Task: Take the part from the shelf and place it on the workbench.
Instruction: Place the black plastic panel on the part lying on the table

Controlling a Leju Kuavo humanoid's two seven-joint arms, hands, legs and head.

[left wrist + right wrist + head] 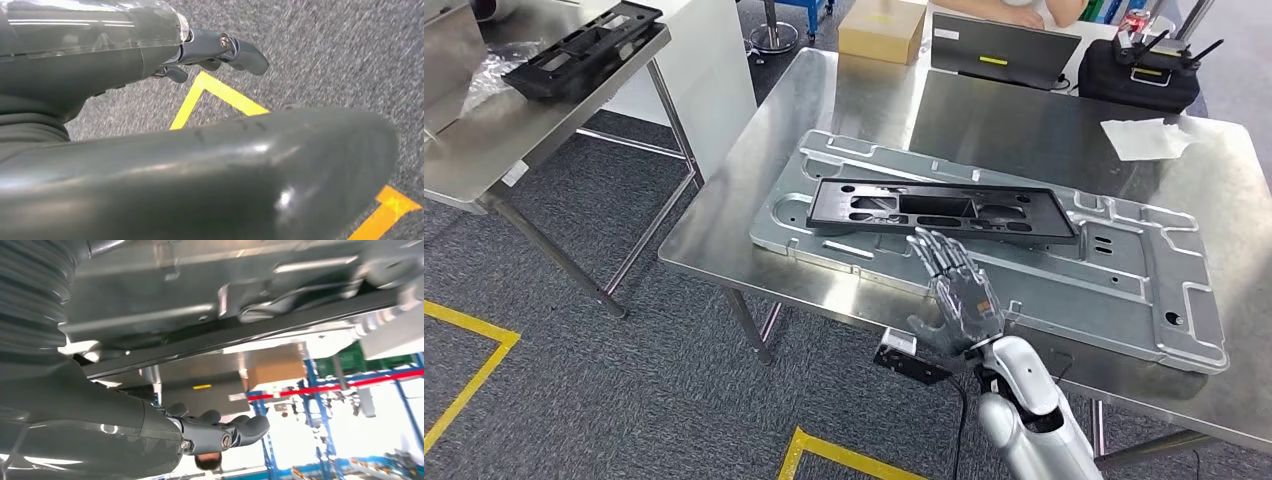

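— Status of the task?

— Looks nearly finished. Black part (939, 208) lying flat on the grey metal plate (1124, 290), which rests on the workbench (864, 110). No longer held by anything.

— And the right hand (954, 290)?

— Released, fingers apart and stretched, holding nothing. Hovering just beside the near edge of the black part, apparently not touching it, though hard to be sure.

— Left hand (220, 50)?

— Hanging low over the carpet floor (325, 55), next to yellow tape lines (220, 95). Fingers somewhat curled, nothing seen in them; cannot tell if really clenched or loose.

— What is left, then?

— Probably only pulling the right arm back from the black part.

— Surroundings of the black part?

— Beyond it, a laptop (1004, 50), a cardboard box (882, 30), a black case (1139, 72) and a white crumpled sheet (1146, 138). Far to its left, a second steel table (494, 140) carrying another black part (582, 48). Steel top shiny and smooth, so probably slippery.
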